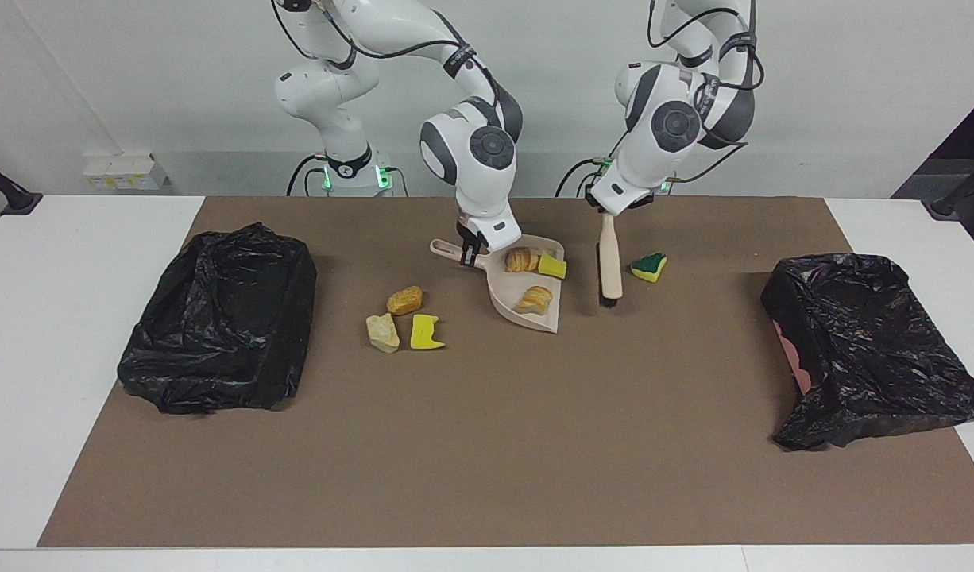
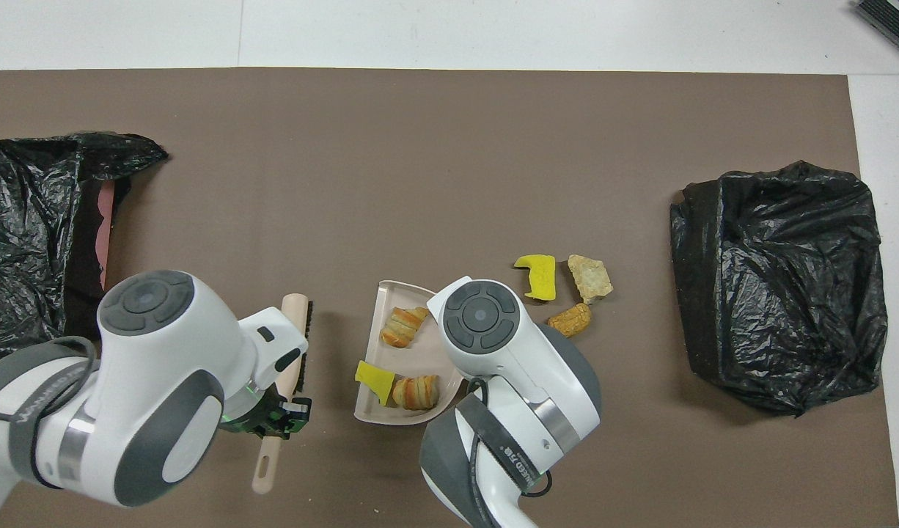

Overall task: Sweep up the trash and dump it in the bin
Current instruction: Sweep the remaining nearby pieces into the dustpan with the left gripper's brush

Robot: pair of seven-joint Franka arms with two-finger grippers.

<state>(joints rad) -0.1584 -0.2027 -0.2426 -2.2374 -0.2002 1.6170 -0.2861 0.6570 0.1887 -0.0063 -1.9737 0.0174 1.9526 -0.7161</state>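
Facing view first, starting at the robots' end of the counter (image 1: 98, 262): the left pincer (image 1: 612, 208) is clenched on the handle of the beige brush (image 1: 609, 262), which hangs with its dark bristles down, over the brown mat (image 1: 487, 445) between the dustpan and a green-backed sponge piece (image 1: 648, 267). That sponge piece lies alone on the mat, just beside the brush, toward the left arm's end. The right pincer (image 1: 469, 250) is clenched on the handle of the beige dustpan (image 1: 509, 298), which rests on the mat with its mouth toward the brush. Three pieces of trash sit in the pan: a croissant-like chunk (image 1: 521, 259) and a yellow sponge piece (image 1: 552, 266) at the end nearer the robots, another croissant-like chunk (image 1: 535, 299) farther out. A little farther from the robots and toward the right arm's end, three more scraps lie close together on the mat: an orange chunk (image 1: 405, 299), a cream chunk (image 1: 382, 332) and a yellow sponge scrap (image 1: 426, 333). One black-bagged bin (image 1: 217, 318) stands at the right arm's end, another black-bagged bin (image 1: 868, 349) at the left arm's end.
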